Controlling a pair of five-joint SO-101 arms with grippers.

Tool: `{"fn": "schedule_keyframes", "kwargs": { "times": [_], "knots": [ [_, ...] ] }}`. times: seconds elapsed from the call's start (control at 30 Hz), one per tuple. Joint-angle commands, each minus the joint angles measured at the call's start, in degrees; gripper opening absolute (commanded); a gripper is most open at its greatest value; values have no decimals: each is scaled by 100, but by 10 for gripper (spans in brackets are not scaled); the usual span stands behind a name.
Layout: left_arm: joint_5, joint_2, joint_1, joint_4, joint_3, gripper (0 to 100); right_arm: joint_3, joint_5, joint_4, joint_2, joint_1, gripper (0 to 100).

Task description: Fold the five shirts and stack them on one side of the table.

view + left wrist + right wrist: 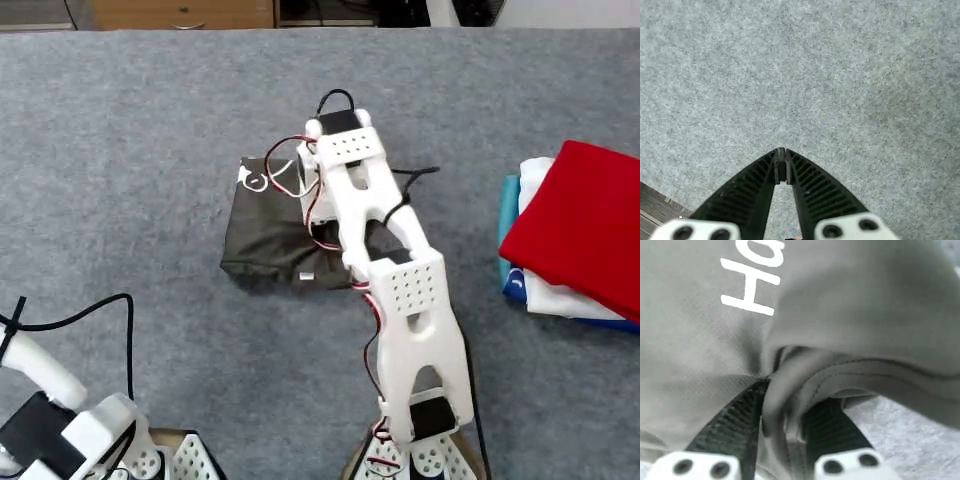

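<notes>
Centrally on the grey table [130,150], the right gripper [785,405] is clamped on a fold of the dark shirt [265,235], which appears partly folded. The left gripper [781,162] hangs with jaws together above the table near its edge. A red-topped stack of shirts [585,225] lies at the right side.
</notes>
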Motion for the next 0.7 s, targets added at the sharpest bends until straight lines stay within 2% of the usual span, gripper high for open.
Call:
{"fn": "schedule_keyframes", "kwargs": {
  "times": [0.0,0.17,0.47,0.67],
  "knots": [
    [-44,-136,44,-70,-273,18,-57,774,132,101,593,2],
    [-44,-136,70,-70,-273,18,-101,2409,158,48,1253,2],
    [-18,-136,79,-70,-229,18,-541,6673,132,-576,2255,2],
    [-18,-136,79,-53,-229,18,-1490,8492,132,-585,2466,2]
  ]
}}
